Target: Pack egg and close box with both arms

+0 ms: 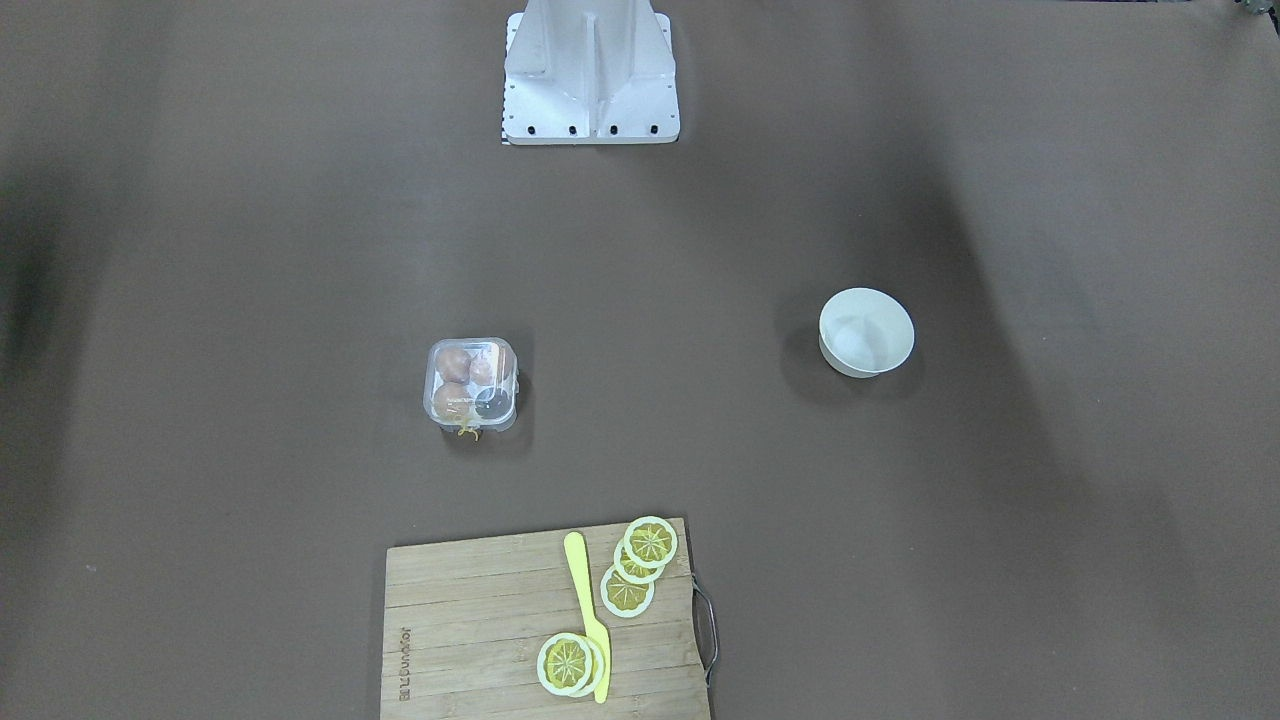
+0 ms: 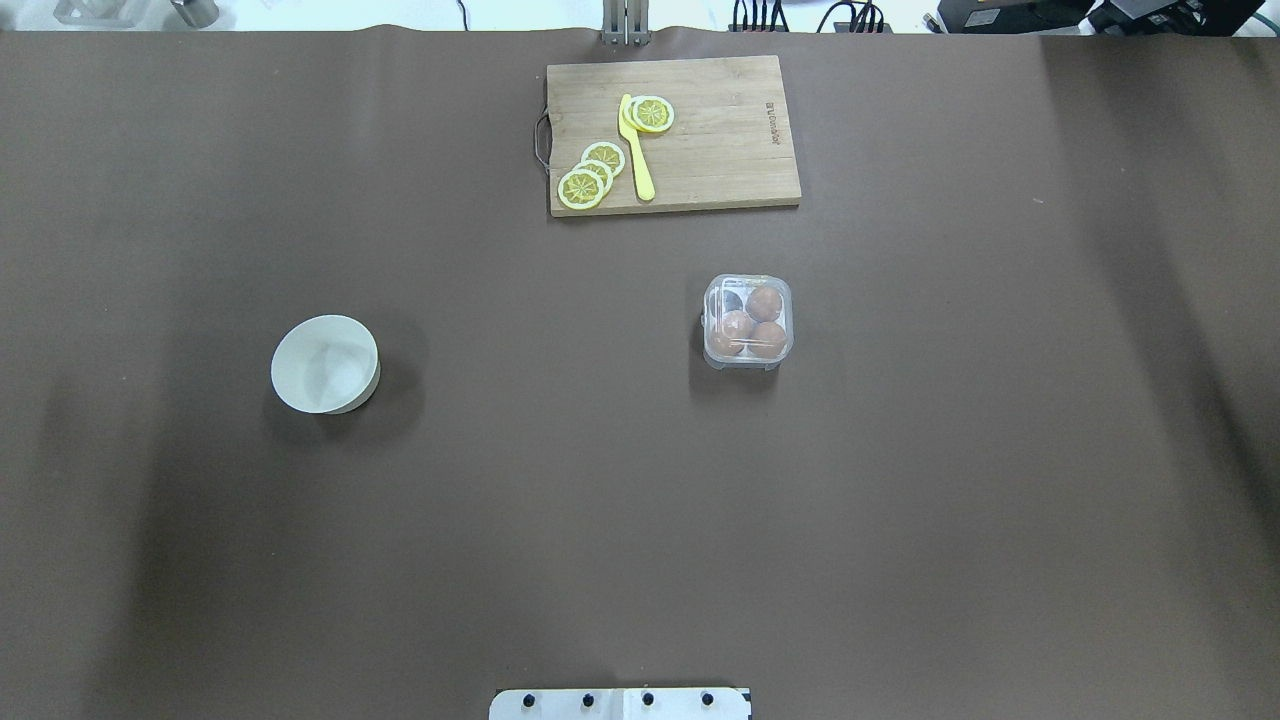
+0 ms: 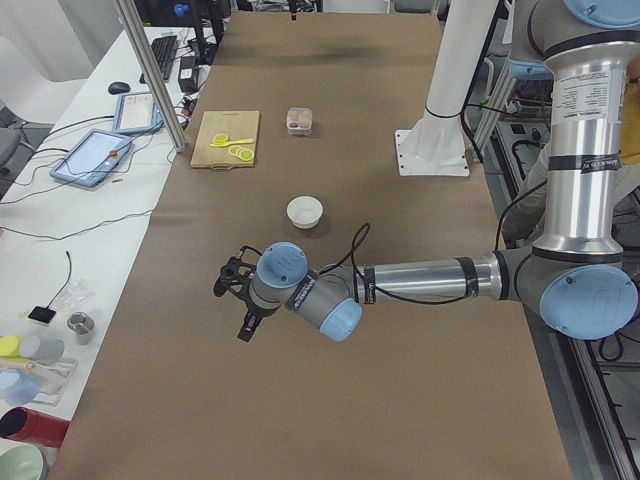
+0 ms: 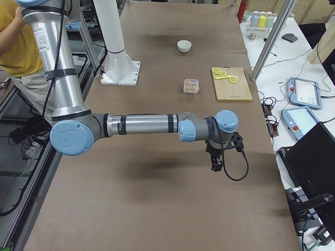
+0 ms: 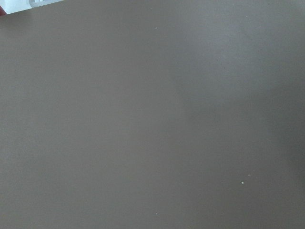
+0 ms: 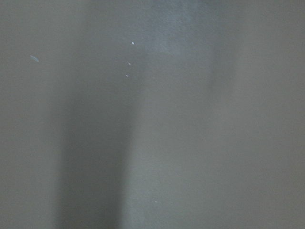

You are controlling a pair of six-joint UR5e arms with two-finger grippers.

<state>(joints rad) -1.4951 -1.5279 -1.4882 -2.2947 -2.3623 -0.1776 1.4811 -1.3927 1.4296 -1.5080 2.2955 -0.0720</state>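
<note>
The box [image 1: 470,385] [image 2: 748,322] stands on the brown table mat with its clear lid down. Three brown eggs [image 2: 757,320] lie inside it, and one cell looks dark. A bit of yellow string [image 1: 467,432] hangs at its edge. Both arms are outside the overhead and front views. In the left side view my left gripper [image 3: 241,310] hangs over bare mat, well short of the bowl and far from the box [image 3: 299,120]. In the right side view my right gripper [image 4: 215,159] hangs over bare mat, nearer than the box [image 4: 191,86]. Both are open. Both wrist views show mat, the left one also a bit of white table past its edge.
A white bowl [image 1: 866,332] [image 2: 325,364] sits on my left half of the table. A wooden cutting board [image 1: 460,610] [image 2: 730,160] at the far edge carries lemon slices [image 2: 592,176] and a yellow knife [image 2: 636,150]. The white stand [image 1: 590,70] is at my base. A person [image 4: 21,47] stands beside it.
</note>
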